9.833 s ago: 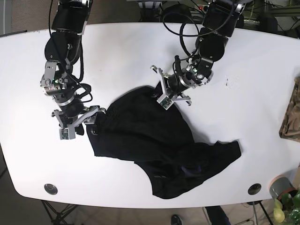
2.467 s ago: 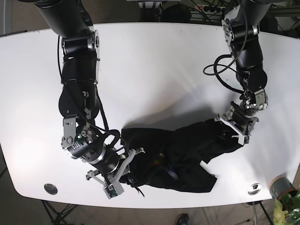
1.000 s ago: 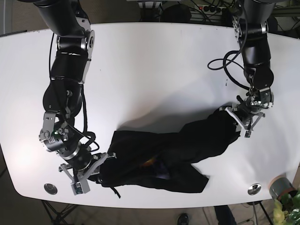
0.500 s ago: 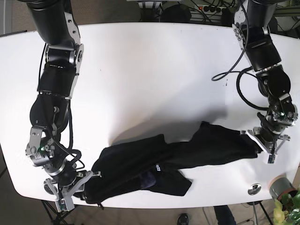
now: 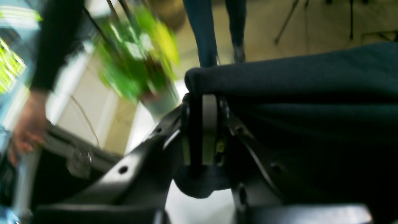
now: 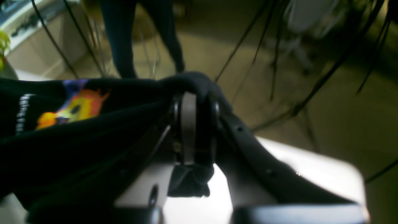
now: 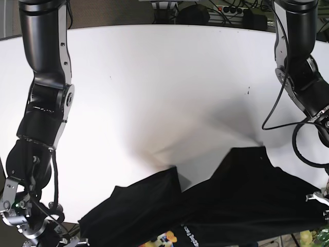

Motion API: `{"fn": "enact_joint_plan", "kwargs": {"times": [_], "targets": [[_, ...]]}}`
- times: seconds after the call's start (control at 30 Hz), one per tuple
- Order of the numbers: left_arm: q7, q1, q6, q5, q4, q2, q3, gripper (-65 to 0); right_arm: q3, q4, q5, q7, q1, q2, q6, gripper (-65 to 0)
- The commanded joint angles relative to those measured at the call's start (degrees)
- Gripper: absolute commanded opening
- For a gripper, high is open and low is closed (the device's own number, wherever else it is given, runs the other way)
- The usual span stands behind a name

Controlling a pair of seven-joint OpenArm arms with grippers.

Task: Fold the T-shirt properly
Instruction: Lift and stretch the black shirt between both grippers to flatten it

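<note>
from the overhead camera i see the wide white tabletop (image 7: pixel 154 77), with the black cotton t-shirt (image 7: pixel 247 200) stretched along its near edge and spilling past the bottom of the view, a small yellow and white printed graphic (image 7: pixel 172 238) showing near the middle. my right arm reaches down the left side of that view and my left arm down the right side, both running out of the picture near the cloth's outer ends. in the left wrist camera, the left gripper (image 5: pixel 202 130) is pinched tight on a dark fold of the shirt. in the right wrist camera, the right gripper (image 6: pixel 192 130) is likewise clamped on a bunched edge of fabric, beside an orange and yellow print (image 6: pixel 73 107). a blurred green potted plant (image 5: pixel 140 62) stands beyond the left gripper.
</note>
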Motion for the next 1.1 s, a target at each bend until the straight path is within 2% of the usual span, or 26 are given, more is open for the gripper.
{"fn": "enact_joint_plan", "kwargs": {"times": [0.0,0.23,0.5,0.73,0.93,1.07], "targets": [[-1.53,-3.32,0.64,0.07,0.94,-2.19,-0.23,-65.0,-1.27,0.84,0.60,1.96,3.16,1.65,-0.14,-62.8],[-1.53,-4.02,0.64,-0.01,0.85,-3.60,-0.41,-65.0,-2.15,2.16,0.77,1.96,0.26,3.06,-0.14,-62.8],[-2.06,4.94,0.64,-0.19,1.20,-3.33,-0.58,-65.0,-0.56,10.25,0.77,1.96,-13.01,2.44,-0.14,-62.8],[-4.35,14.79,0.38,-0.28,1.38,-2.98,-4.45,-65.0,5.77,13.06,0.77,1.96,-24.53,-0.99,-0.14,-62.8],[-4.26,22.26,-4.99,-0.28,1.55,-2.98,-6.03,-65.0,12.27,14.56,0.86,1.96,-34.82,-4.07,-0.14,-62.8],[-4.08,27.19,-6.66,-0.19,4.37,-2.28,-9.11,-65.0,13.94,16.23,0.86,1.96,-40.44,-5.21,-0.05,-62.8]]}}
